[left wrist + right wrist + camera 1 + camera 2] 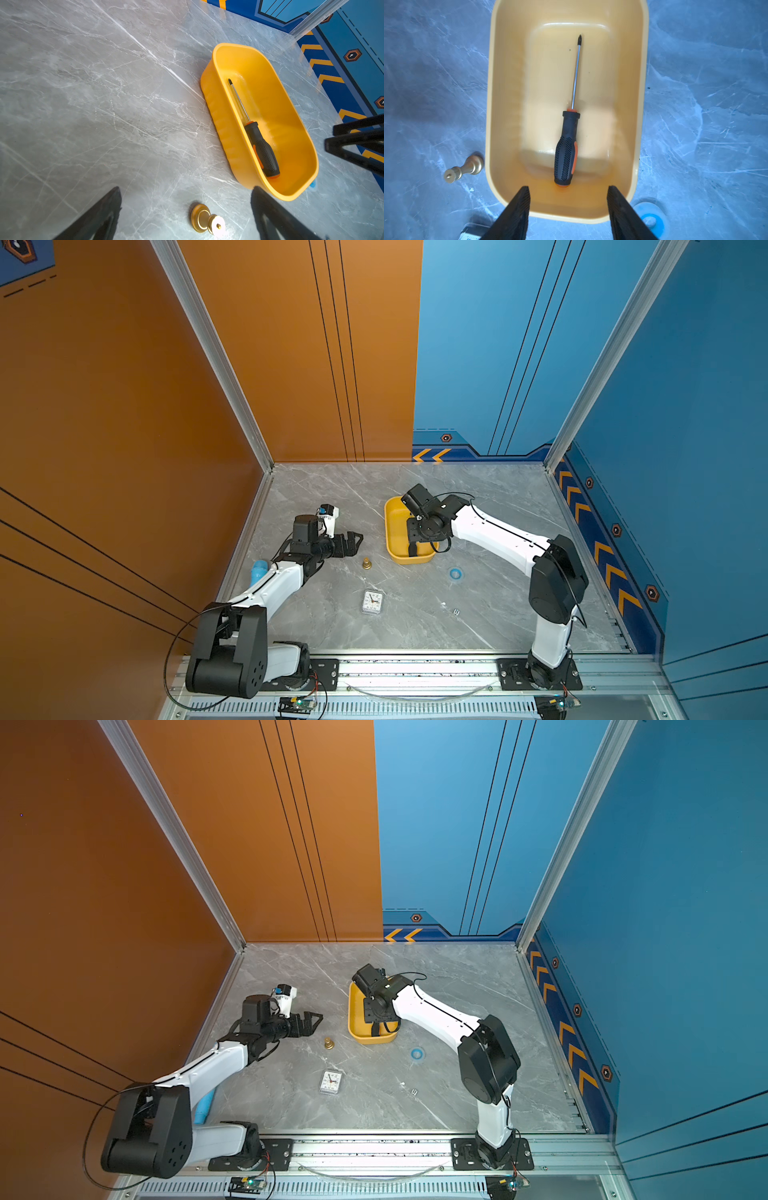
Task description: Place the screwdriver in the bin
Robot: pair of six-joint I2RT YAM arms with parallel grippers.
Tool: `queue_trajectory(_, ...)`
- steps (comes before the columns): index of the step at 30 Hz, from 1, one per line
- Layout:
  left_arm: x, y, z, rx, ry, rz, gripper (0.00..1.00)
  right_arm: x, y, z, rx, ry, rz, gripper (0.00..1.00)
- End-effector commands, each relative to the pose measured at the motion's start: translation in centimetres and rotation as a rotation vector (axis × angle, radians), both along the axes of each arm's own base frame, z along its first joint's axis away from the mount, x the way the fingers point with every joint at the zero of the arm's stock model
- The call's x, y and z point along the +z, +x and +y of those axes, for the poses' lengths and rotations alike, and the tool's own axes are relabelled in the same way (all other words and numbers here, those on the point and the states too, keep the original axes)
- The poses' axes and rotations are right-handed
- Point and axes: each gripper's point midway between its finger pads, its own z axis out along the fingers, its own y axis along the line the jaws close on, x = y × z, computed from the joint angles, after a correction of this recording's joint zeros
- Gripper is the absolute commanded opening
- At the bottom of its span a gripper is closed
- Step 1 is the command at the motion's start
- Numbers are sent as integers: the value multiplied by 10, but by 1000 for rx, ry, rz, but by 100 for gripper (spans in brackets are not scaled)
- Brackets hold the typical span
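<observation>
Grey marble-patterned desk (498, 497), orange wall panels at frame left, blue at frame right.

Obs 1: shallow bright yellow plastic bin (391, 531) sat on the desk just right of centre in both top views. The right arm covered most of its inside there.

Obs 2: slim screwdriver with a steel shaft and black handle with orange trim (570, 118) lay flat on the bin floor, seen whole only in the wrist views. Its long axis ran along the bin's long side. The orange butt end was nearest the right fingers (517, 209) and the tip pointed straight away from them.

Obs 3: right fingers were spread and held nothing. They hung over the bin's near end, with the handle butt just ahead of and between them, not touching.

Obs 4: right arm reached from lower right of frame to centre, wrist bent steeply down over the bin. It was clearly the nearer arm.

Obs 5: left fingers (351, 541) were spread and empty, left of centre, pointing toward the bin but apart from it. A small brass knob (366, 563) stood just beside them.

Judgement: placement looked done. The next move probably needs only a straight lift clear of the rim.
</observation>
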Motion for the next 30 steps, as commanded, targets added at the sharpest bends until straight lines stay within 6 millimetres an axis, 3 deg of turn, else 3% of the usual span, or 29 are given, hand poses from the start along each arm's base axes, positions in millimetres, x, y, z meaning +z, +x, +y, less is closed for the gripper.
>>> queue_trajectory(1,7,7,4,3,12,-25,98,14,-18,-12,182,-1,20,59)
queue_trajectory(5,7,10,8,12,23,-31,98,18,-18,-43,337,-21,-25,60)
queue_trajectory(10,6,11,10,20,28,-29,98,9,-25,-73,427,54,-42,60)
queue_trajectory(16,4,15,17,45,44,-37,98,-8,-26,-93,504,113,-176,58)
queue_trajectory(30,24,23,46,139,135,-182,98,-20,19,-182,157,114,-423,58)
